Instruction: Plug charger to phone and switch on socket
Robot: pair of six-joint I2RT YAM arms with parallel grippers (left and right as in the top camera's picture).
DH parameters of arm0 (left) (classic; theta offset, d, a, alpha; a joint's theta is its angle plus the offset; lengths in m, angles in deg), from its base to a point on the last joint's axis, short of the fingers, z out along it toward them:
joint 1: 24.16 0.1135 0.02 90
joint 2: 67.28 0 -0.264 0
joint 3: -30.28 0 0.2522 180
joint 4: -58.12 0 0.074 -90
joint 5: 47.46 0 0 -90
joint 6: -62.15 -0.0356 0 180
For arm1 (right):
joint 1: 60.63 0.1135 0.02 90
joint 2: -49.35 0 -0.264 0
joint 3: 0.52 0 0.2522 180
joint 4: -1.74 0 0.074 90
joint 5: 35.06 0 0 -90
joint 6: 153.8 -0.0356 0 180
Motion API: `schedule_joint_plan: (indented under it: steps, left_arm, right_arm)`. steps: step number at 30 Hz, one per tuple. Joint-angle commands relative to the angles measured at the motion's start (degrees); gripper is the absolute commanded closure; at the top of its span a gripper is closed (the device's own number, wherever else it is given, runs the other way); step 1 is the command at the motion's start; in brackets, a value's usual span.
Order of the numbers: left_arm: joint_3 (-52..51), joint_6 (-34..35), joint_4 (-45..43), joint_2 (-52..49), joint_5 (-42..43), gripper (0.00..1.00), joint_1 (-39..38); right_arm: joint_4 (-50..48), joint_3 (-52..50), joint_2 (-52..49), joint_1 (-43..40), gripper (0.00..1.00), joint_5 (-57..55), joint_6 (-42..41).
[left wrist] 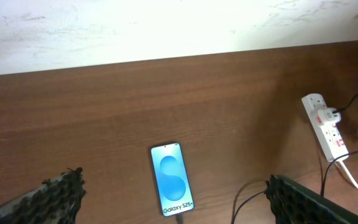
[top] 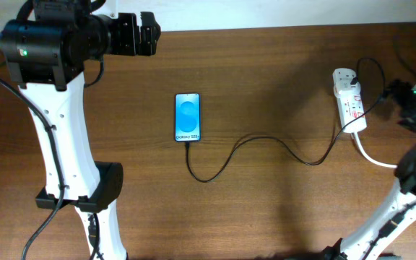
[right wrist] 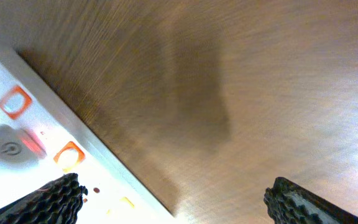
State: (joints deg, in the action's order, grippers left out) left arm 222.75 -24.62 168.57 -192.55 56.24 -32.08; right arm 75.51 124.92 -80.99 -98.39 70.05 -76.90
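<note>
Currently the phone lies screen-up mid-table, with the charger running from its lower edge to the socket at the right. Fingers spread wide, the 2 grippers hold nothing: left gripper near the far edge, right gripper just beside the socket

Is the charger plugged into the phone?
Plugged in, it appears: the charger meets the phone at its bottom edge in overhead and left wrist views.

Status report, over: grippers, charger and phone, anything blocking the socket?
Left gripper open, away from phone. Right gripper open, at socket. Charger tip at phone's bottom edge, looks plugged. Nothing in the way.
</note>
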Motion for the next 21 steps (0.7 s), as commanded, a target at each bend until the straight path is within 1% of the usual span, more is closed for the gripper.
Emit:
schedule_joint_plan:
  steps: [1, 3, 4, 5, 8, 12, 14, 15, 18, 21]
  left_arm:
    - [-0.2, 0.2, 0.0, -0.4, 0.5, 0.01, 0.1]
    - [-0.2, 0.2, 0.0, -0.4, 0.5, 0.01, 0.1]
    - [-0.2, 0.2, 0.0, -0.4, 0.5, 0.01, 0.1]
    - [-0.2, 0.2, 0.0, -0.4, 0.5, 0.01, 0.1]
    - [-0.2, 0.2, 0.0, -0.4, 0.5, 0.01, 0.1]
    - [-0.2, 0.2, 0.0, -0.4, 0.5, 0.01, 0.1]
    - [-0.2, 0.2, 0.0, -0.4, 0.5, 0.01, 0.1]
    - [-0.2, 0.2, 0.0, -0.4, 0.5, 0.01, 0.1]
    - [-0.2, 0.2, 0.0, -0.4, 0.5, 0.01, 0.1]
    - [-0.2, 0.2, 0.0, -0.4, 0.5, 0.01, 0.1]
  right_arm:
    - [0.9, 1.9, 10.4, -3.1, 0.02, 1.0, -0.5]
    - [1.6, 1.9, 16.9, -2.8, 0.02, 1.6, 0.0]
    - [1.8, 1.9, 20.0, -2.3, 0.02, 2.7, 1.5]
    - [2.4, 1.9, 24.4, -0.9, 0.02, 2.9, 2.2]
    - [4.5, 1.9, 33.0, 3.3, 0.02, 2.9, 3.9]
    - [8.8, 1.9, 43.9, 15.3, 0.02, 2.9, 8.9]
    - [12.1, 1.9, 47.5, 21.3, 0.01, 2.9, 9.7]
    - [16.0, 1.9, 49.5, 25.3, 0.02, 2.9, 9.7]
    - [20.5, 1.9, 50.7, 31.7, 0.02, 2.9, 9.7]
    - [21.5, 1.9, 50.1, 32.9, 0.02, 2.6, 9.7]
